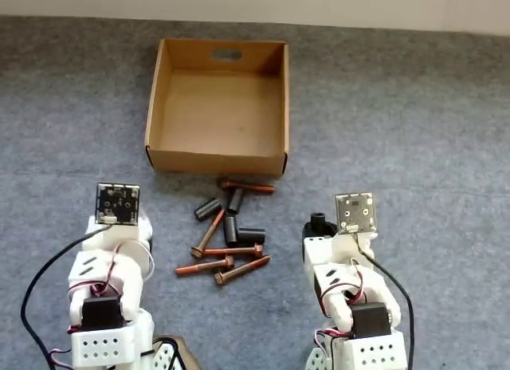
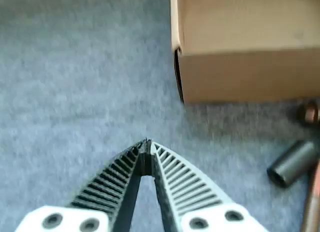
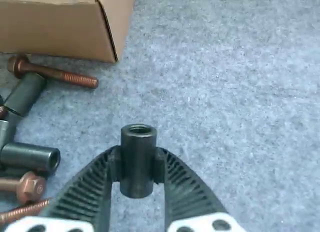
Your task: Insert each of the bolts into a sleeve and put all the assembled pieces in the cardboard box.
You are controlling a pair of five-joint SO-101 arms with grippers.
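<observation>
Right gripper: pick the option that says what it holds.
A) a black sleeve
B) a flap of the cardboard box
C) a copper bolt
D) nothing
A: the right wrist view shows the right gripper shut on a black sleeve, whose open end pokes out in front.

Grey carpeted table [image 1: 414, 107] bears cardboard box [image 1: 215, 161], loose bolts [image 1: 247, 186] and sleeves [image 1: 208, 209].

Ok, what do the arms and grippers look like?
The left arm and right arm are white plastic with black motors, red wires and a black cable. The left gripper and right gripper have black ribbed fingers on white bases.
</observation>
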